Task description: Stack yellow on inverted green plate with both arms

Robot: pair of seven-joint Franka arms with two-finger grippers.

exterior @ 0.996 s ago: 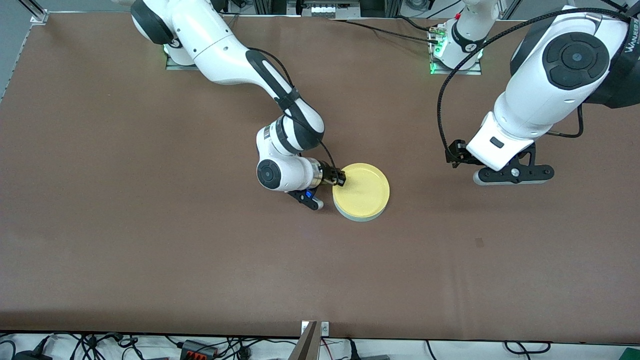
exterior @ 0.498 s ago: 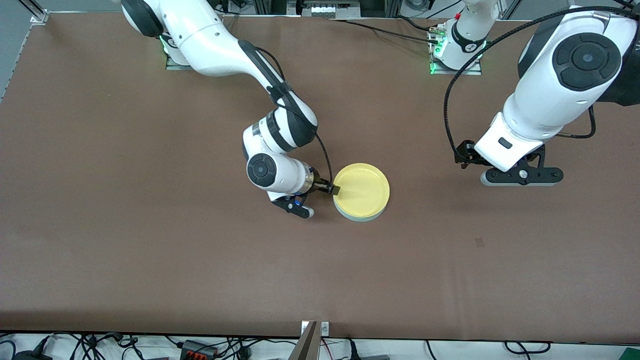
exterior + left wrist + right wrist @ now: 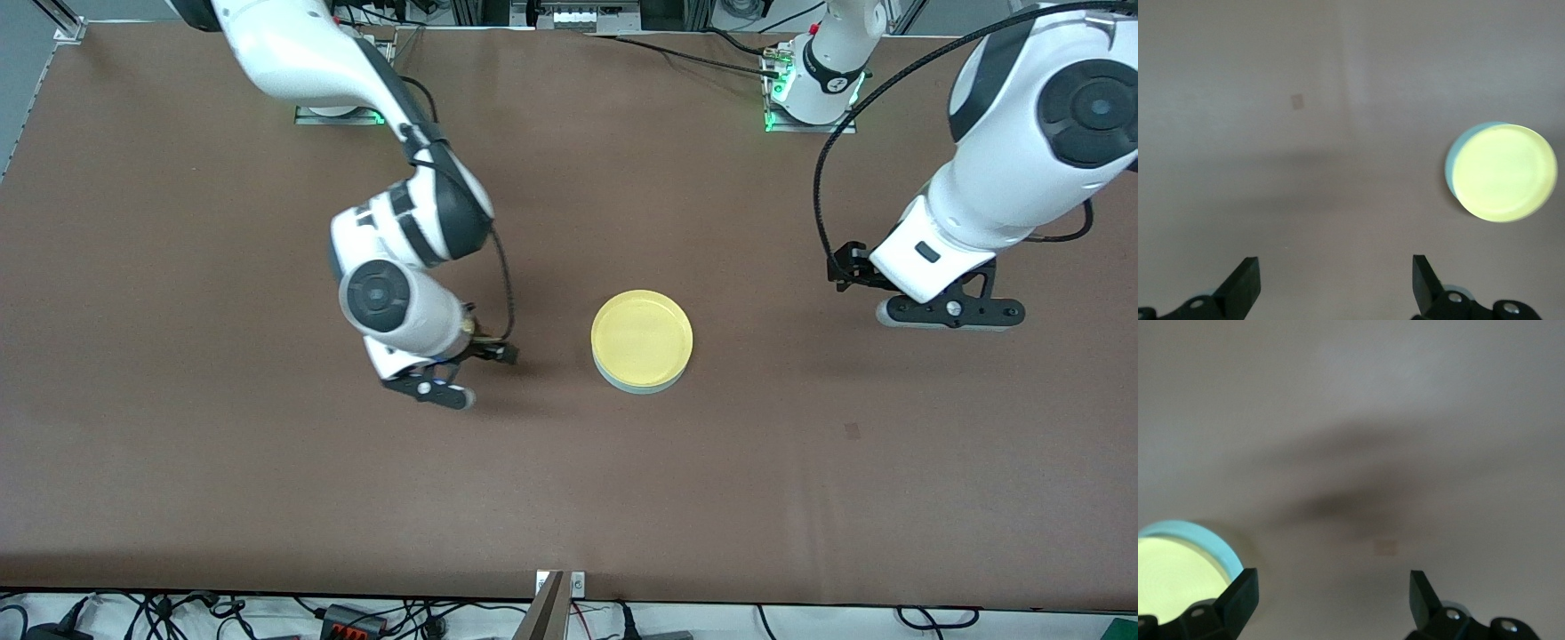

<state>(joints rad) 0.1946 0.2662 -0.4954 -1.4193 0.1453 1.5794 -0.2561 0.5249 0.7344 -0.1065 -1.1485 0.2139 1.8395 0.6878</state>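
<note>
I see both arms in glossy white shells with black joint bands and round black caps. The right arm [image 3: 391, 267] carries a thin black cable looping to its wrist; the left arm [image 3: 1005, 196] carries a thicker braided one. Black finger mounts show small silver screws. Green lamps glow at both bases.

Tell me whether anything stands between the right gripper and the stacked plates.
Nothing visible does. Only bare table lies between the open right gripper and the yellow plate, which sits on the green plate.
</note>
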